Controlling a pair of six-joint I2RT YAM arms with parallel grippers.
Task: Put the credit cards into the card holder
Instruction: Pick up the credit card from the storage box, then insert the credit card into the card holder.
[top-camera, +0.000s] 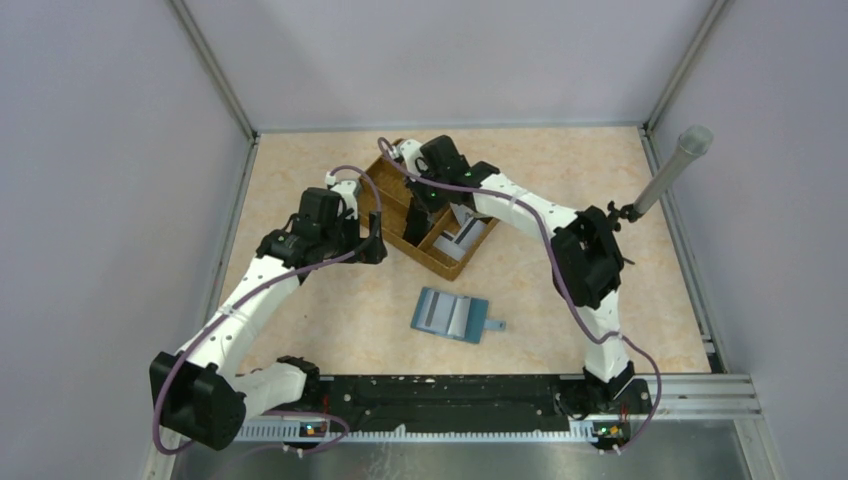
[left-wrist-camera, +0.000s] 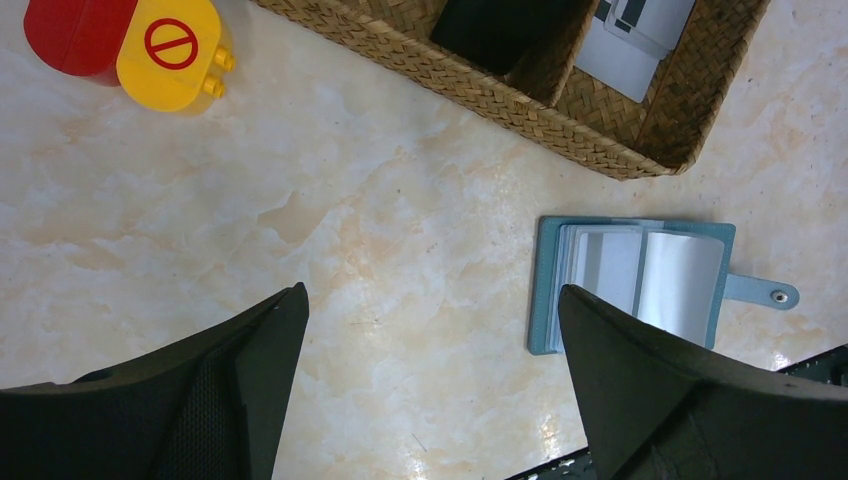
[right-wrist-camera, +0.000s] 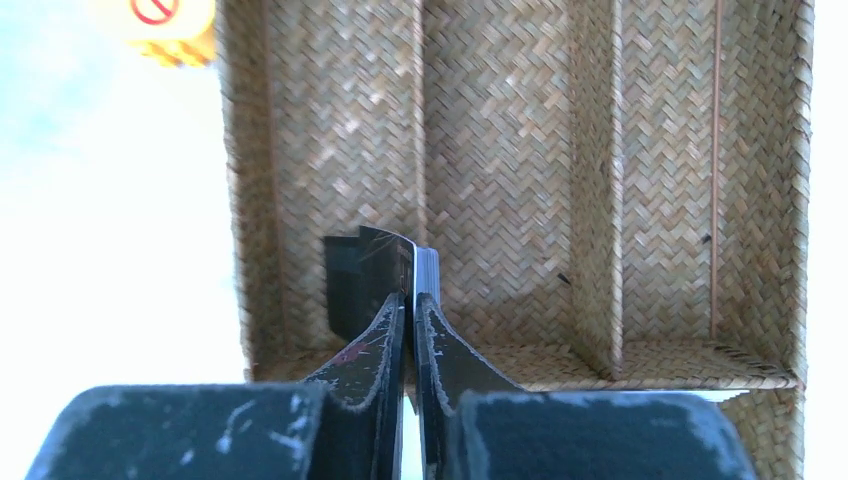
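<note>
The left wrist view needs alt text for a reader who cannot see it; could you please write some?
The left arm's open fingers hang over a table, with the teal card holder lying open near one of them. A woven tray at the top holds pale credit cards; red and yellow pieces sit top left.

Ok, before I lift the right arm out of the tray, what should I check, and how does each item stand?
1. Right gripper fingers closed on the held cards: ok, a thin edge is pinched between them.
2. Number of cards held: cannot tell, they are seen edge-on.
3. Card holder lying open on the table: ok, pale slots face up.
4. Left gripper open and holding nothing: ok.
5. Left gripper apart from the card holder: ok, in the top view it sits beside the woven tray.
6. All cards out of the tray: not ok, other cards lie in an end compartment.
</note>
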